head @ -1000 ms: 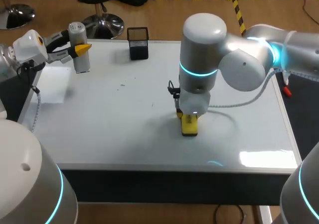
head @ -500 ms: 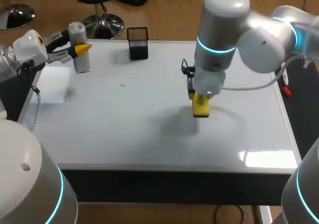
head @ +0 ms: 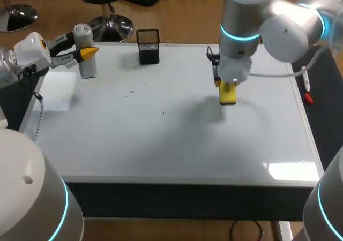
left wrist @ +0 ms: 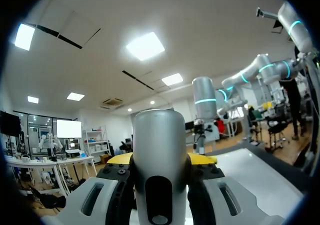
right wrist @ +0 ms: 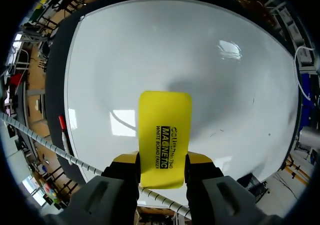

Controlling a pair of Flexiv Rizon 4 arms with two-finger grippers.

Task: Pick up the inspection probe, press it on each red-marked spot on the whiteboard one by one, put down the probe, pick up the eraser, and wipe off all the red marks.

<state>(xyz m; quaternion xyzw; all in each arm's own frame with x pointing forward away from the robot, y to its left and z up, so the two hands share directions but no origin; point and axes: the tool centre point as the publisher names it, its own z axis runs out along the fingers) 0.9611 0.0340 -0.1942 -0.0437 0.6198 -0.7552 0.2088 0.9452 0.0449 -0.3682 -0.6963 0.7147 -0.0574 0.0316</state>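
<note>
- step in hand: the wipe. the right pincer (head: 227, 87) pinches the eraser (head: 228, 95) by its two long sides, with most of the yellow block sticking out past the fingertips in the right wrist view.
- eraser place: over the far right part of the whiteboard (head: 134, 128). its shadow falls a little to one side, so it looks lifted well clear of the surface.
- probe (head: 87, 67): upright at the far left corner of the tabletop, clamped between the fingers of the left pincer (head: 84, 53), so it is not yet put down.
- marks: no red shows on the board in any view, only a few faint dark specks (head: 131, 92) left of the middle, so the wipe looks nearly or fully done.
- next move: if any red is left out of sight, bring the eraser down flat and stroke with even pressure. otherwise it needs a bare spot to be set down on.
- change: one second ago the eraser was low at the board's near middle. half a second ago it was further back and to the right. now it is further back and right again, and the arm's elbow has swung up with it.
- left arm and probe: same place throughout.
</note>
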